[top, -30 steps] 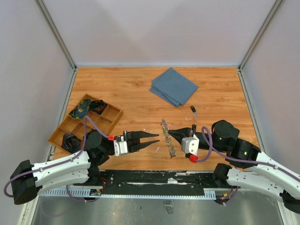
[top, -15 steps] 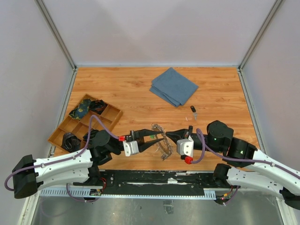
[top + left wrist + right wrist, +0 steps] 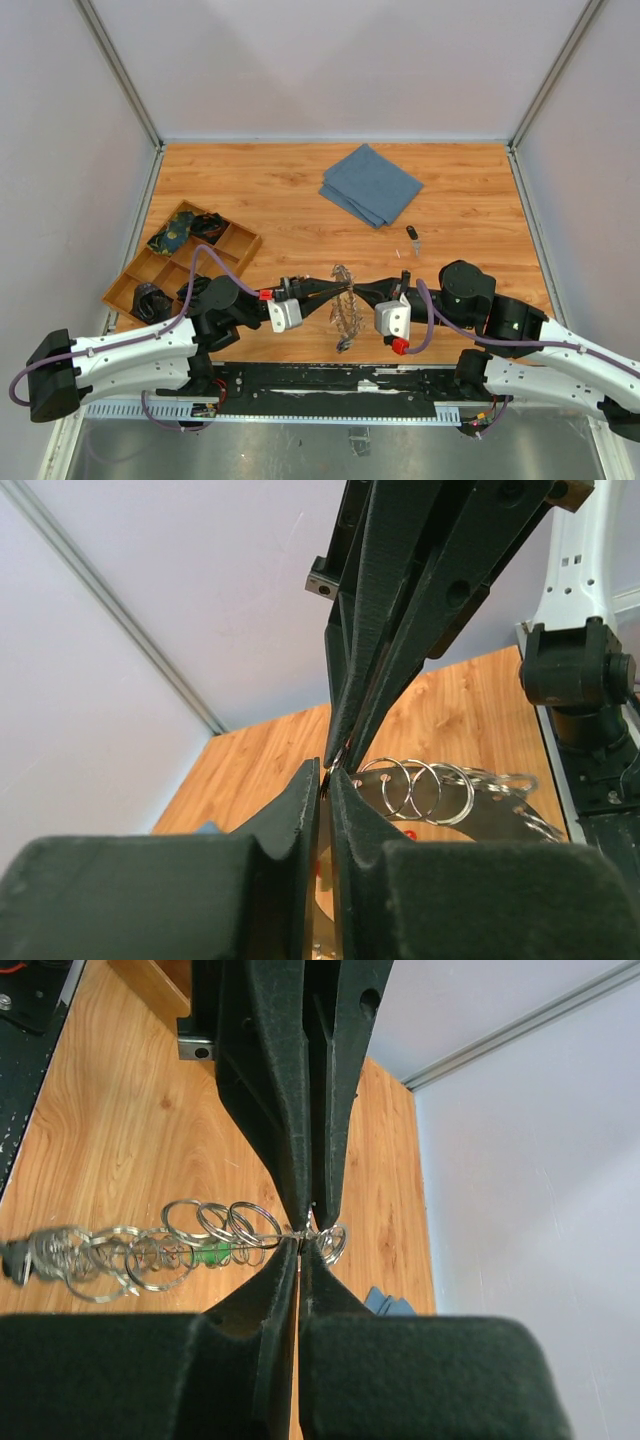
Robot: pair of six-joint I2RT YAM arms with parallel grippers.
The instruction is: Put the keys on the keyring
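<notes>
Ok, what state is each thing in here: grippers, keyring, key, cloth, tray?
keyring: held up, pinched at its rim by both grippers
left gripper: jaws shut on the keyring
right gripper: jaws shut on the keyring
loose key: lying on the table, not on the keyring
blue cloth: folded, lying flat
wooden tray: upright, several compartments filled

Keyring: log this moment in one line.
left gripper: shut on keyring | right gripper: shut on keyring | key: lying loose, off keyring
</notes>
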